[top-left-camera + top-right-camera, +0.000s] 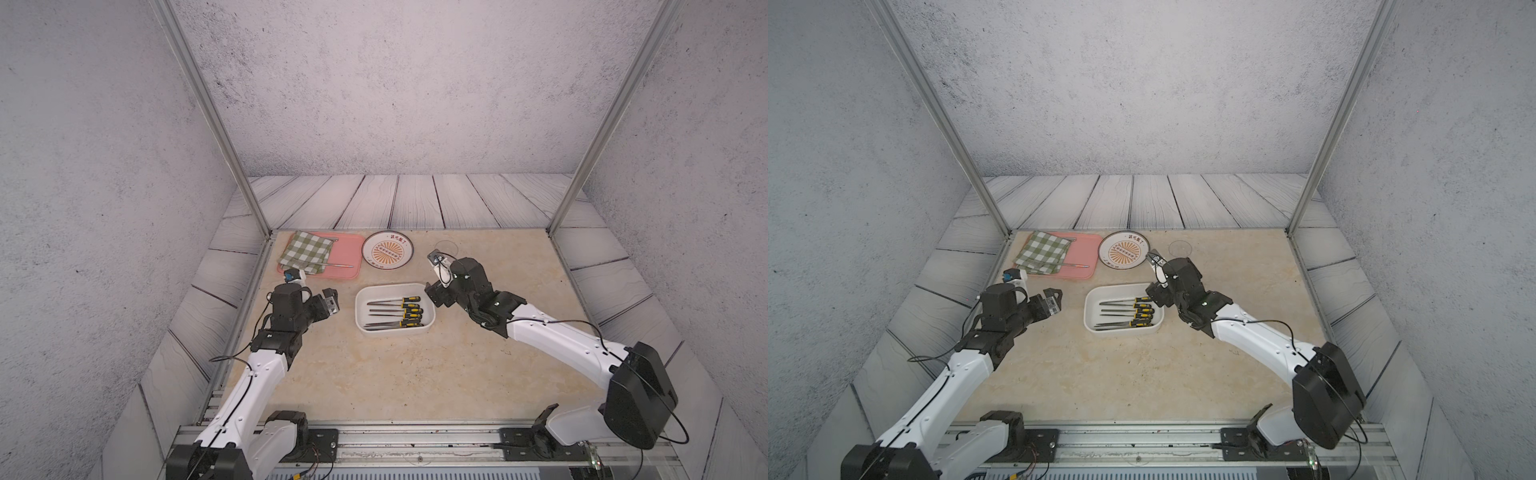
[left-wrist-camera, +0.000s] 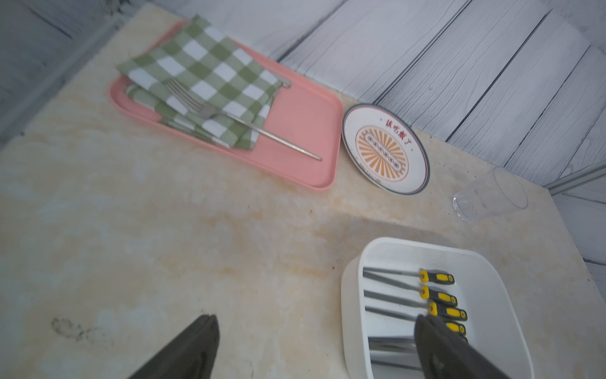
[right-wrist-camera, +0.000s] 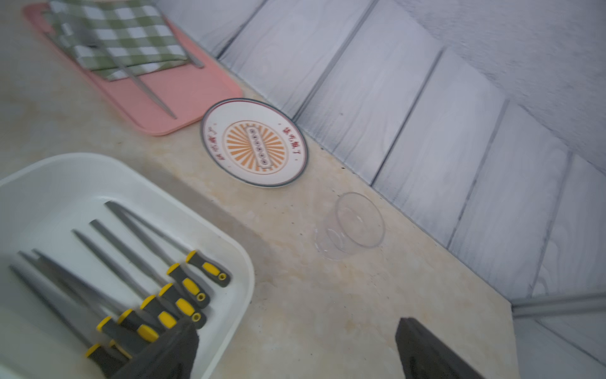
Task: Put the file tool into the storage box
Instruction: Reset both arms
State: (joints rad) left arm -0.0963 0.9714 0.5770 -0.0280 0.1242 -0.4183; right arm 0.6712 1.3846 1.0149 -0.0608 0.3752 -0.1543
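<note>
The storage box [image 1: 360, 300] is a shallow white tub in the middle of the table, seen in both top views [image 1: 1090, 308]. Several file tools [image 1: 399, 311] with black and yellow handles lie side by side inside it, handles toward the right arm [image 3: 183, 288]. My right gripper [image 3: 296, 325] is open and holds nothing. One of its fingers hangs over the box's right rim and the other over bare table [image 1: 436, 296]. My left gripper [image 2: 316, 325] is open and empty, hovering just left of the box [image 1: 331, 304].
A pink tray [image 1: 345, 249] at the back left holds a green checked cloth [image 1: 307, 251] and a fork [image 2: 246, 124]. A round plate [image 1: 387, 250] with an orange sunburst sits beside it. A clear glass [image 3: 352, 226] stands at the back, behind the right gripper.
</note>
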